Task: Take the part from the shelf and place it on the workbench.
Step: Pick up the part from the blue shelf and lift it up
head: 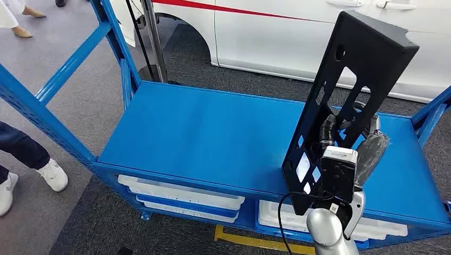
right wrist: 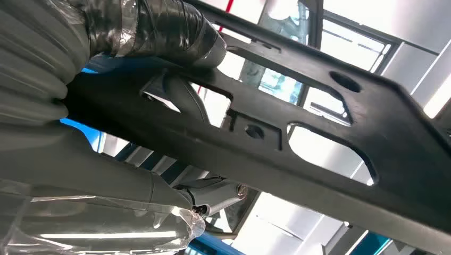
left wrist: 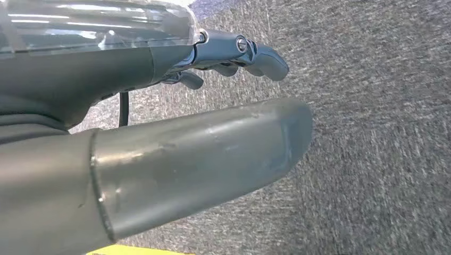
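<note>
R hand (head: 355,154) grips 1 part (head: 348,79) near its middle, fingers (right wrist: 183,98) thru a cutout, thumb on the other face. Part: flat black plate w/ cutouts, matte, held upright above blue metal shelf (head: 202,133). L hand (left wrist: 159,106) over grey carpet, fingers loosely curled, holding nothing.
</note>
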Controlling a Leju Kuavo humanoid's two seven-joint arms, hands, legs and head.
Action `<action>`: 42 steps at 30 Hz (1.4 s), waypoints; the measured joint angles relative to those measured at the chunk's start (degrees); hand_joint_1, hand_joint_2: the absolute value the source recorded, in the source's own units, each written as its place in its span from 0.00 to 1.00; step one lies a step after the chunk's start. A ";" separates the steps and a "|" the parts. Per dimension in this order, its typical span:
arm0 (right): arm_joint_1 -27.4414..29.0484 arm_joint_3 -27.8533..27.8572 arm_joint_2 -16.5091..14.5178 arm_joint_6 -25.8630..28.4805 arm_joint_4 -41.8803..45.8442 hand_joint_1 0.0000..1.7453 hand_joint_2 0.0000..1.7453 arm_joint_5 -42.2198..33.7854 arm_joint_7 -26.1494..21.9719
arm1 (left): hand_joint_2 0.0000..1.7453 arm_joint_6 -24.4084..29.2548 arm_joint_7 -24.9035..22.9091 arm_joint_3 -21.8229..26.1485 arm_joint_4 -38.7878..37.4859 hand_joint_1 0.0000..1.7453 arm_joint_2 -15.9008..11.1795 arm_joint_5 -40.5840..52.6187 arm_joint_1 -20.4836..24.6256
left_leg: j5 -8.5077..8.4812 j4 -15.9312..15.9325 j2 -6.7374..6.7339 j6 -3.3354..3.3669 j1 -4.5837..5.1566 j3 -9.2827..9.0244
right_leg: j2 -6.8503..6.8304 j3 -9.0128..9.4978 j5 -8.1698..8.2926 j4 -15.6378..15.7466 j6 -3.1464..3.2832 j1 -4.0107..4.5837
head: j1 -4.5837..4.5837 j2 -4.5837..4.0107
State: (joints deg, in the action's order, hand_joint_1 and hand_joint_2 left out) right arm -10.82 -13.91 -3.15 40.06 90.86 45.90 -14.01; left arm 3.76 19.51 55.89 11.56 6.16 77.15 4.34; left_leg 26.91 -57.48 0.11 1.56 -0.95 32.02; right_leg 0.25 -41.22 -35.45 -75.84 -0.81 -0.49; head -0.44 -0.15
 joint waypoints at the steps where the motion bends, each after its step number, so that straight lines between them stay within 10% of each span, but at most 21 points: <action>1: 0.04 0.03 0.00 -0.01 0.00 1.00 1.00 -0.07 -0.01 | 0.00 0.00 -0.01 0.01 0.00 0.00 0.00 -0.01 -0.01 | 0.01 -0.03 0.00 -0.01 0.00 0.00 | -0.01 0.05 0.42 0.06 -0.04 -0.09 | 0.00 0.00; 6: 0.08 0.19 -0.13 -0.15 0.22 1.00 1.00 -2.38 -0.99 | 0.00 0.00 -0.03 0.03 0.00 0.00 0.05 -0.01 0.00 | 0.46 -0.64 0.19 -0.68 0.06 -0.02 | -0.09 6.95 7.40 13.62 0.18 -0.34 | 0.01 0.00; 11: 0.18 0.34 -0.58 -0.86 0.51 1.00 1.00 -3.52 -1.36 | 0.00 -0.01 -0.02 0.30 -0.01 0.00 0.08 -0.02 -0.03 | 1.08 -1.19 0.15 -2.23 0.02 0.42 | 0.06 7.77 7.89 16.37 1.54 -0.11 | 0.04 0.00; 17: 0.68 0.44 -0.98 -1.51 0.67 1.00 1.00 -4.79 -1.75 | 0.00 0.00 0.05 0.41 0.00 0.00 0.04 0.00 -0.13 | 8.15 -17.19 0.09 -2.84 -0.11 7.62 | -0.18 8.00 7.97 16.65 2.69 0.15 | 0.05 0.00; 22: 0.80 0.46 -1.01 -2.56 0.94 1.00 1.00 -4.59 -1.82 | 0.00 -0.01 0.16 0.57 0.00 0.00 0.02 0.04 0.08 | 0.65 -2.56 0.09 -1.34 0.45 0.85 | -0.03 8.28 7.69 16.44 2.47 0.64 | 0.05 0.00; 27: 0.88 0.46 -1.03 -3.24 1.52 1.00 1.00 -5.80 -2.34 | 0.00 -0.02 0.26 0.92 0.00 0.00 0.08 0.07 0.09 | 0.14 -0.10 0.10 -0.50 0.30 -0.08 | 0.02 7.87 6.97 15.66 1.18 0.73 | 0.01 0.00; 32: 2.21 -0.49 -1.09 -5.55 4.92 1.00 1.00 -16.94 -6.68 | 0.00 -0.02 0.40 1.34 -0.01 0.00 0.13 0.04 0.05 | -0.15 0.23 0.04 -0.01 0.14 -0.13 | -0.07 1.19 0.00 1.07 0.12 0.11 | -0.05 0.00; 37: 2.96 -2.66 -1.51 -6.04 11.04 1.00 1.00 -24.08 -10.26 | 0.00 0.00 0.42 1.43 0.00 0.00 0.15 0.05 -0.01 | 0.57 -0.67 0.22 -0.65 0.28 -0.09 | -0.13 7.22 7.20 13.83 0.41 -0.12 | -0.04 0.00; 42: 3.34 -4.36 -1.79 -5.11 16.18 1.00 1.00 -26.73 -12.44 | 0.00 0.02 0.42 1.62 -0.01 0.00 0.17 0.02 -0.02 | 1.28 -1.39 0.18 -2.15 0.25 0.36 | -0.03 7.97 7.61 16.24 1.87 0.06 | -0.01 0.00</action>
State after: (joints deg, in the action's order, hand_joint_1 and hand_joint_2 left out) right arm -7.49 -18.27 -4.94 34.95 107.04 19.17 -26.45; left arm 3.78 19.92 57.51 11.55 6.34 77.18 4.31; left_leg 28.20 -58.87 0.29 -0.59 -0.70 32.39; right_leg 0.22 -33.25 -27.84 -59.60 1.06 -0.43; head -0.45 -0.15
